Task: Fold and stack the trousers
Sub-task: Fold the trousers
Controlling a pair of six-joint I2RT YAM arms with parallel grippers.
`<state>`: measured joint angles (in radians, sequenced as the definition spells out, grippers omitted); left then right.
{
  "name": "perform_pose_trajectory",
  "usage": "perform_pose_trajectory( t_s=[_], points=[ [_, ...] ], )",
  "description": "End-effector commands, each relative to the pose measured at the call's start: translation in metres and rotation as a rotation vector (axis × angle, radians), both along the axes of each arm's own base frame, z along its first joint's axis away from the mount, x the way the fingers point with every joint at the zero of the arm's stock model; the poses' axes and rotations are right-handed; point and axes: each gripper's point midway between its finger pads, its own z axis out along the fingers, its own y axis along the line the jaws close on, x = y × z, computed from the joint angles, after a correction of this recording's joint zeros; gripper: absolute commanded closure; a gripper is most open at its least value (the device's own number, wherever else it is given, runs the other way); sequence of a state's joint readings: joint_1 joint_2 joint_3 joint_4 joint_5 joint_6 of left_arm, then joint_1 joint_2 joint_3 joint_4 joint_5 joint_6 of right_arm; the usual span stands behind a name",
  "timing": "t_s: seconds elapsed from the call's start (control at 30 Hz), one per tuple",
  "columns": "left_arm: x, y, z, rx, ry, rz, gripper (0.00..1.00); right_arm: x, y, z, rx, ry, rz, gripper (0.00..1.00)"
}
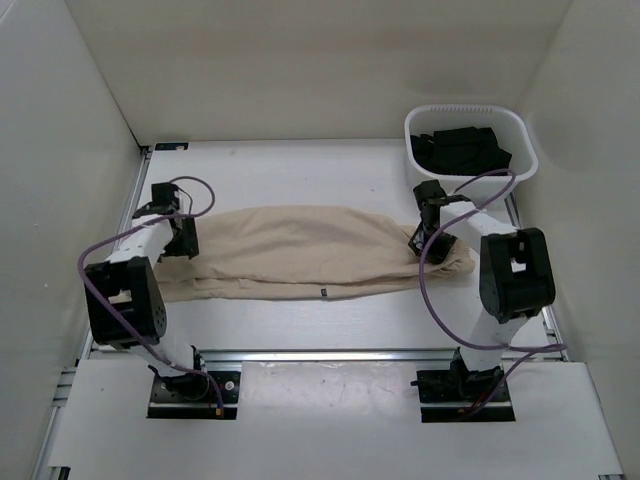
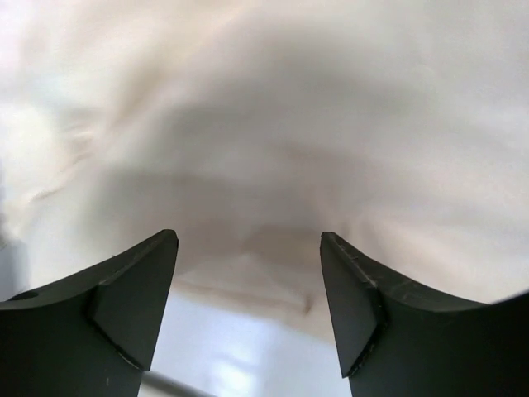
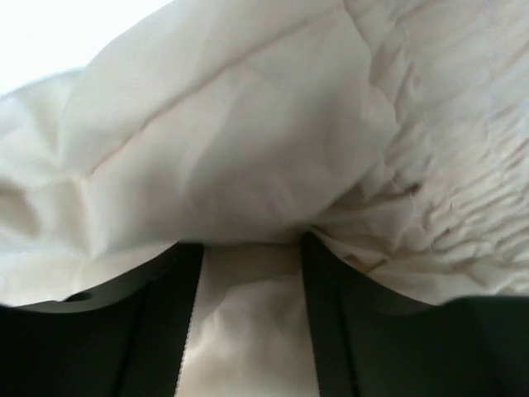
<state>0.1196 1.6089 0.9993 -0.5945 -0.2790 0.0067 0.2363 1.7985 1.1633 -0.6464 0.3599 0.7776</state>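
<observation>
On the bench (image 1: 300, 170), between the two arms, the trousers (image 1: 300, 250) were laid out lengthwise as one long beige band, with one end at each tool. The left tool (image 2: 248, 241) was set at the left end with its jaws spread wide. The fabric edge lay just ahead of the fingertips, and nothing was clamped. The right tool (image 3: 250, 246) was half open around a fold of cloth at the right end, where the fabric was bunched up over the fingers.

The step in hand was judged to be the taking up of both ends for a fold. For this to be done well, the left tool would have to be pushed further over the edge before being closed, so that all layers were caught and not the top one alone. Both ends would then have to be raised together and kept level, so that the band was carried over without twisting and its edges were brought into line.

The following were counted from overhead:
- one pair of trousers
- one small dark tag (image 1: 323, 292) at its near edge
- two tools
- one white basket (image 1: 522, 140) beyond the right end

Black garments (image 1: 460, 150) were held in the basket, but their number could not be told.
</observation>
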Motion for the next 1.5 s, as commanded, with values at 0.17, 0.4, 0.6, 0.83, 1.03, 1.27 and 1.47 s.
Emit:
perform_pose_trajectory(
  t_s=[0.17,0.4,0.6,0.83,1.03,1.27,1.47],
  points=[
    [-0.036,0.069,0.123,0.002,-0.195,0.245,0.17,-0.040,-0.023,0.091,-0.023,-0.146,0.025,0.32],
    [-0.077,0.121,0.061,0.003,-0.073,0.449,0.17,-0.073,-0.022,0.084,0.068,-0.069,0.045,0.23],
    [-0.061,0.115,0.050,-0.089,-0.075,0.419,0.15,-0.087,-0.023,0.074,0.089,-0.044,0.014,0.21],
    [-0.074,0.104,0.031,-0.127,-0.002,0.419,0.15,-0.098,-0.029,0.079,0.108,-0.055,-0.039,0.20],
    [-0.074,0.106,0.089,-0.104,-0.141,0.419,0.15,-0.106,-0.042,0.084,0.080,-0.054,-0.057,0.20],
    [-0.131,0.101,0.041,-0.065,0.016,0.511,0.24,-0.106,-0.045,0.084,0.078,-0.062,-0.059,0.20],
    [-0.099,0.103,0.038,-0.093,-0.042,0.457,0.19,-0.104,-0.045,0.078,0.075,-0.051,-0.051,0.20]
  ],
)
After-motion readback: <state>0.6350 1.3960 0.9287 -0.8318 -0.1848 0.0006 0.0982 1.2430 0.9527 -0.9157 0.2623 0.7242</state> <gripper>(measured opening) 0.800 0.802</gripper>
